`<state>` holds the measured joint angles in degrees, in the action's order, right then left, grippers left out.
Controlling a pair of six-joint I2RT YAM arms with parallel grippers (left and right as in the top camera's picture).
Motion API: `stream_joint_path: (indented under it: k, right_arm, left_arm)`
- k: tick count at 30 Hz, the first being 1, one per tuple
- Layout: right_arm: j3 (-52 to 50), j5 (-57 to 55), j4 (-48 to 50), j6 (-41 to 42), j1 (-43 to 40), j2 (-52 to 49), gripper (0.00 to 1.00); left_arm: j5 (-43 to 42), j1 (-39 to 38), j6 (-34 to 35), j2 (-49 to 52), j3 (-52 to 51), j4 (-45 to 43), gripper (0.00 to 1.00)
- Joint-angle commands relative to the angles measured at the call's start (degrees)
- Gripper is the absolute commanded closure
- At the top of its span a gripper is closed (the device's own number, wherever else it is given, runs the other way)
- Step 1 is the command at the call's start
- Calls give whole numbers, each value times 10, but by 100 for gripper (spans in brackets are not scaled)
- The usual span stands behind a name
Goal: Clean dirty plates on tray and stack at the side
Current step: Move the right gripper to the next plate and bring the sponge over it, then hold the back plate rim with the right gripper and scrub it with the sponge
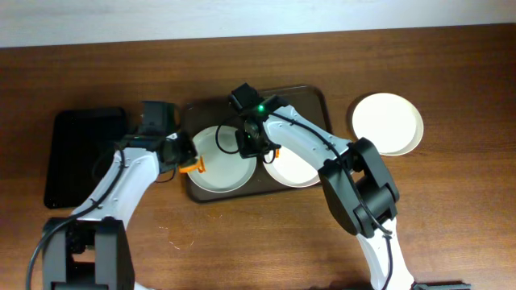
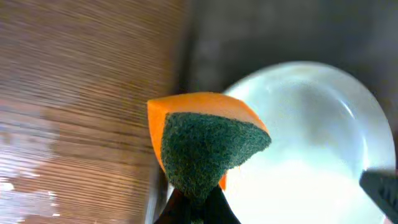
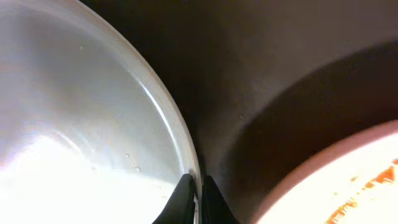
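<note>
Now right claw (image 3: 194,191) pinching plate (image 1: 218,172) rim, steadying; left claw (image 2: 196,200) gripping sponge (image 2: 208,146), likely needing wiping pass next.

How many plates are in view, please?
3. The left plate and the right plate, partly under the right arm, lie on the brown tray; the third plate sits on the table to its right.

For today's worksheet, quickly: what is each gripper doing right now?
Left gripper: closed, holding the sponge.
Right gripper: closed on the rim of a plate.
</note>
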<state>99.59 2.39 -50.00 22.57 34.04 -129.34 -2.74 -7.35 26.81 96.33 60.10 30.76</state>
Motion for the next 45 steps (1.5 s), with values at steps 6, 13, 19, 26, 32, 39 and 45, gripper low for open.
stream_joint_path:
  k: [6, 13, 19, 26, 32, 39, 45]
  right_arm:
    - [-10, -106, -30, 20, -4, -22, 96]
    - [-11, 0, -28, 41, -45, -22, 96]
    - [-11, 8, -25, 41, -44, -22, 96]
    - [-11, 25, -12, 41, -14, -22, 96]
    - [-11, 21, -15, 39, -13, -22, 96]
    - [-11, 21, -13, 39, -13, -22, 96]
    - [-11, 21, -12, 39, -13, -22, 96]
  left_arm:
    - [-9, -75, -11, 8, -23, -48, 100]
    - [-117, -75, 49, 105, -24, -144, 100]
    - [-173, -75, 18, 125, -24, -190, 100]
    - [67, -75, -55, 125, -24, -106, 98]
    - [229, -75, -59, 118, -21, -64, 100]
    - [131, -75, -59, -79, -21, -54, 100]
    - [-50, -75, -58, 59, -21, -136, 100]
